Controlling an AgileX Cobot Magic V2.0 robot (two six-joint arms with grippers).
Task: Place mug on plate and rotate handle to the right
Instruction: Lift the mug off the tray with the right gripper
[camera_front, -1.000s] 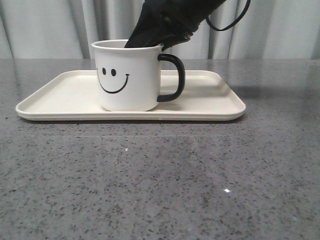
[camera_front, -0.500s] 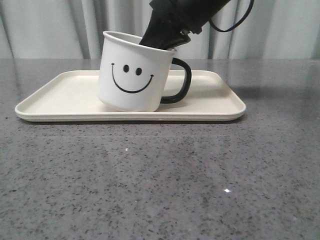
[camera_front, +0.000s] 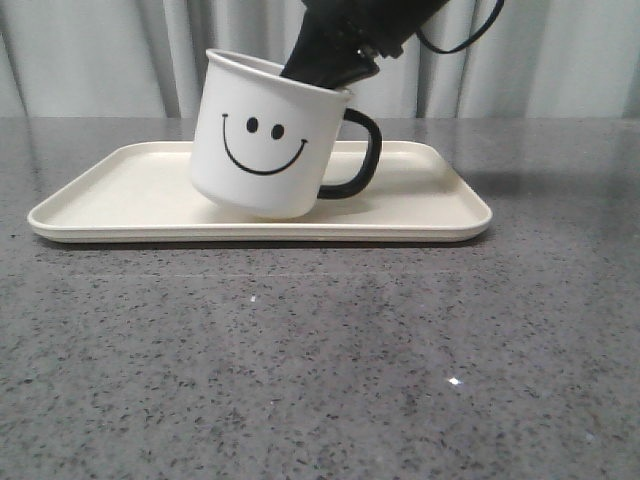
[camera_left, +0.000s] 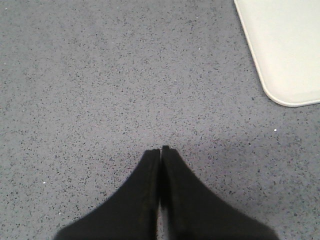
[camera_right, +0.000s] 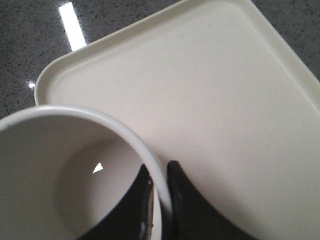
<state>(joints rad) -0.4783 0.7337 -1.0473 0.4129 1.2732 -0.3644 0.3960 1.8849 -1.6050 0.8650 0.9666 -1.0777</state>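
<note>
Now the right gripper (camera_right: 159, 187) pinches the rim of the mug (camera_front: 265, 135), which tilts above the plate (camera_front: 420, 205) near its middle, maybe touching; handle (camera_front: 362, 150) points right. Left gripper (camera_left: 160, 152) hangs closed, empty, over the desk (camera_left: 90, 75).

Staged lab-like tabletop: speckled grey counter (camera_front: 320, 380), pale curtain (camera_front: 100, 55) backdrop.

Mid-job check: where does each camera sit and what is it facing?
Front: low at the table's edge, facing the tilted mug on the plate; right arm reaches in.
Left wrist: looks down on bare tabletop, left gripper shut, plate corner visible.
Right wrist: looks into the mug, right gripper pinching its rim.
All share the plate.
</note>
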